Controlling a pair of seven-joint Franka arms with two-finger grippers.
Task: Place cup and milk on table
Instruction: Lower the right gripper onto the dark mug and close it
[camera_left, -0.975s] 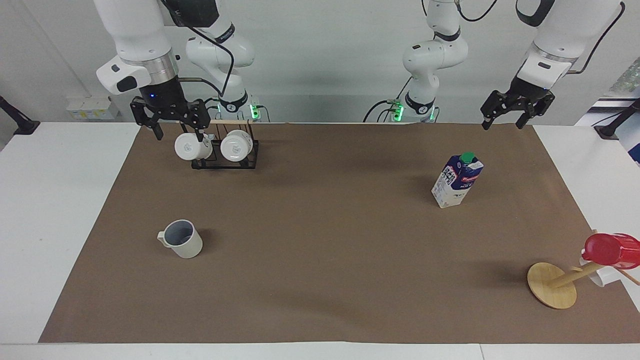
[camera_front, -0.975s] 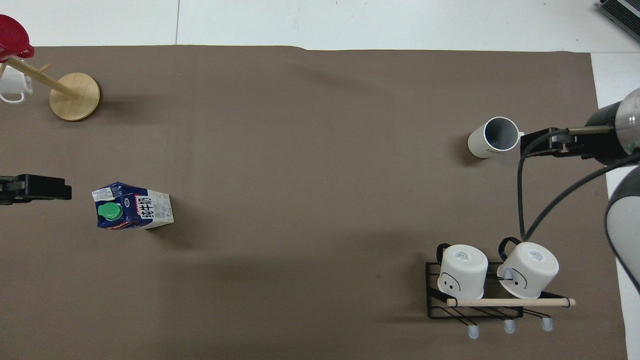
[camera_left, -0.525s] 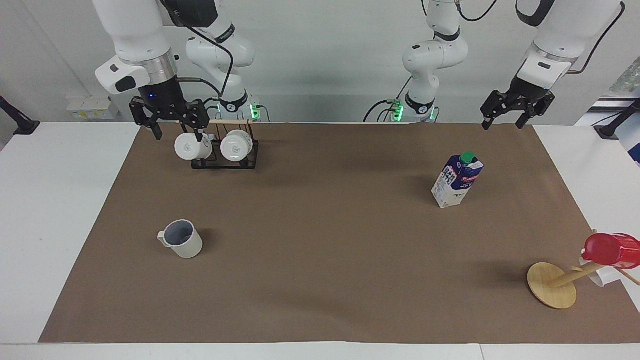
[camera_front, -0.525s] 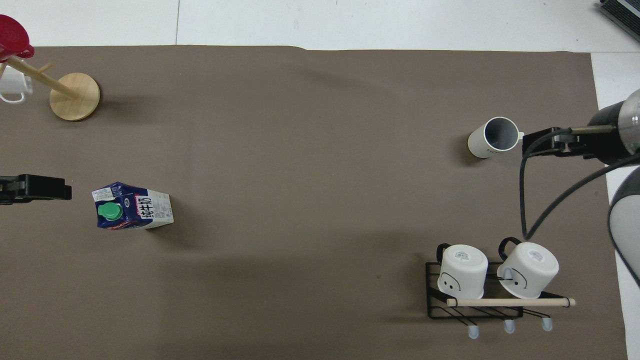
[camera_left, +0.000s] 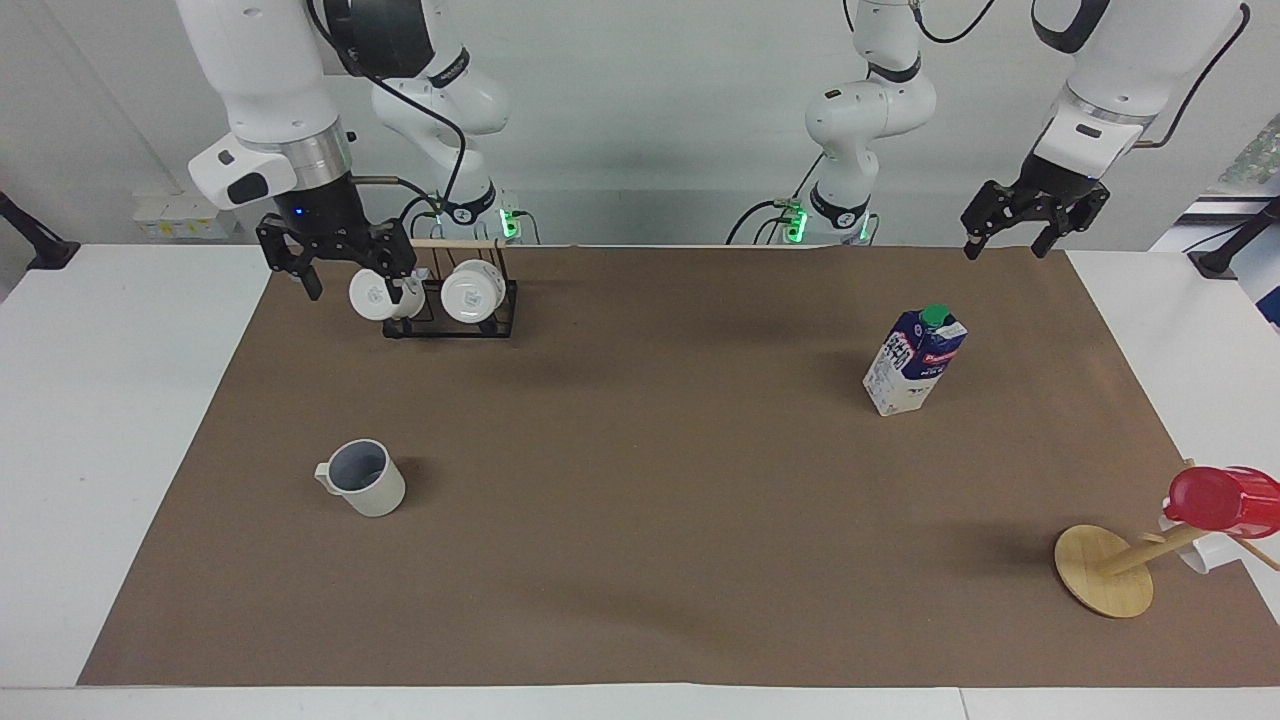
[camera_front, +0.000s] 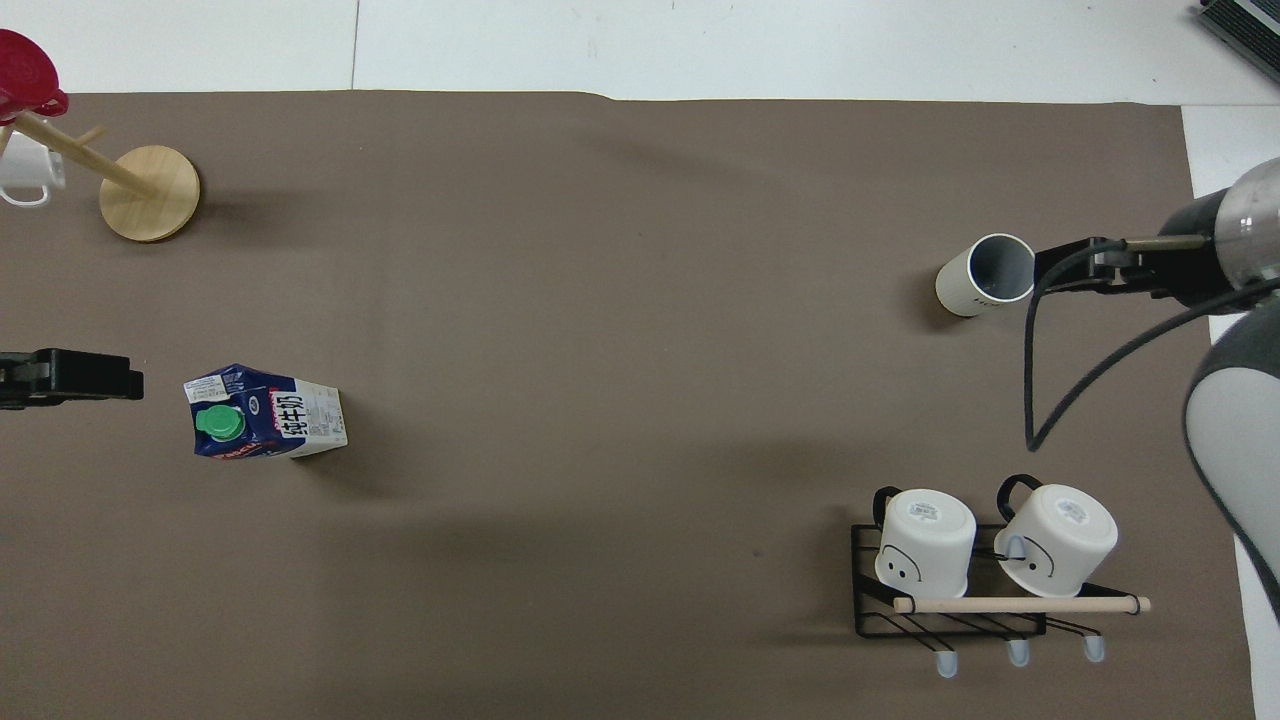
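Both grippers, right and left, hang open and empty; cup and milk stand on the table.

Cup handle hidden under right claw in overhead view. Red cup on wooden stand cut by picture edge, small white mug beside it too. Left claw half out of overhead picture. Rack mostly hidden by two white mugs in facing view.

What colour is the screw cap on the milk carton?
Green; the milk carton's screw cap shows best in the overhead view.
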